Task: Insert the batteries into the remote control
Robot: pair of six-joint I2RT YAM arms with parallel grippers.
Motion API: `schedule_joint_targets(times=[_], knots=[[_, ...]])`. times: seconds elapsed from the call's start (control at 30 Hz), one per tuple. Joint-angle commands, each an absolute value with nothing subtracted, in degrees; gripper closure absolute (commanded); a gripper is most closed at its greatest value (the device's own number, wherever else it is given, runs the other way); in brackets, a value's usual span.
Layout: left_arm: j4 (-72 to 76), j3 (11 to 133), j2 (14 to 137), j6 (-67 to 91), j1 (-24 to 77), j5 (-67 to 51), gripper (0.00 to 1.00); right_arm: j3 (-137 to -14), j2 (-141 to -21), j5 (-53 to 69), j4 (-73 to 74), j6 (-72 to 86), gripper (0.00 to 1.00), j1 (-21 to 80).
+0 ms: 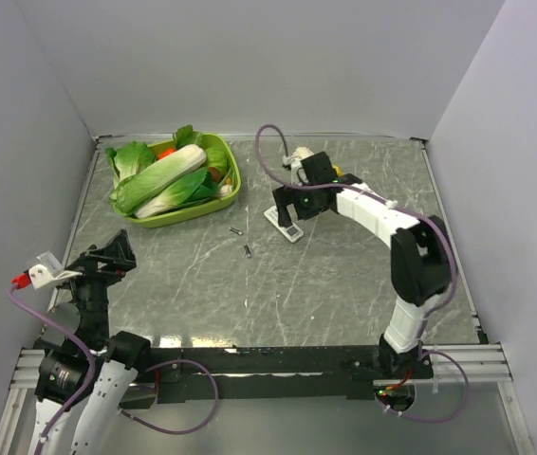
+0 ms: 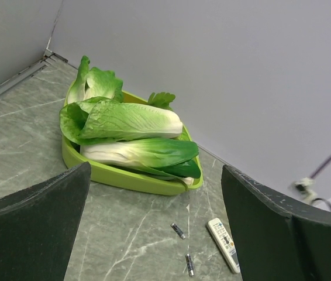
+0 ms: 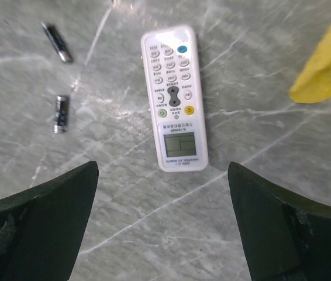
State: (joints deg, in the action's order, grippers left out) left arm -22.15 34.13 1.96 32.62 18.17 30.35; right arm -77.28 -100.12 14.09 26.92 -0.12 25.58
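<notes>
Closest to you, at the near-left corner of the table (image 1: 344, 284), your left gripper (image 1: 115, 248) sits high beside its base. Its fingers (image 2: 31, 228) are spread wide and hold nothing. It points toward the far-left corner and is well apart from everything the task needs.

Moving out toward the middle of the table, you meet the nearer battery (image 1: 248, 251), a small dark cylinder lying flat on the bare surface. Just beyond it and slightly left lies the farther battery (image 1: 236, 230), also flat. The two are near each other but not touching, and each is angled differently.

To the right of the batteries, a little past the table's middle, lies the remote control (image 3: 173, 96). It is face up, so you can see its rows of buttons and its small screen. It touches neither battery.

Your right gripper (image 1: 287, 207) hangs right above the remote. Its fingers (image 3: 282, 228) stand far apart and grip nothing.

A yellow thing (image 3: 323, 64) shows at the edge of the right wrist view, cropped too much to identify.

Farthest out, in the far-left corner, a green tray (image 2: 119, 175) holds the leafy cabbages (image 2: 130, 120), piled lengthwise.
</notes>
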Motion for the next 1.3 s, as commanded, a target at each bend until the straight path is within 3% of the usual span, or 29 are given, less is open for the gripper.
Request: schedule_joint_targets(times=[0.0,0.3,0.7,0.8,1.0,1.1,1.27], knots=[[-21.5,36.0,1.9,32.3,17.8,29.5,0.03,-81.4,-106.6,11.4,30.8,-3.0,0.0,27.9],[-21.4,35.9,2.2,32.3,17.8,29.3,0.03,-83.0,-112.3,4.8,30.6,-2.5,0.04,29.7],[-21.2,35.9,3.3,31.8,17.8,28.0,0.03,-81.9,-115.1,2.3,29.3,-3.7,0.22,30.8],[-20.9,35.8,3.9,31.6,17.8,27.3,0.03,-80.5,-113.3,2.2,28.6,-4.0,0.35,31.0],[-20.0,35.9,6.5,29.9,17.8,23.4,0.03,-78.0,-107.9,2.6,29.4,-4.6,0.74,31.0],[-18.1,35.2,8.5,27.2,17.8,17.1,0.03,-75.0,-103.1,4.3,29.1,-4.5,0.82,31.2],[-14.2,34.7,14.3,22.5,17.8,3.8,0.03,-69.2,-91.8,9.1,29.4,-4.7,0.85,32.4]])
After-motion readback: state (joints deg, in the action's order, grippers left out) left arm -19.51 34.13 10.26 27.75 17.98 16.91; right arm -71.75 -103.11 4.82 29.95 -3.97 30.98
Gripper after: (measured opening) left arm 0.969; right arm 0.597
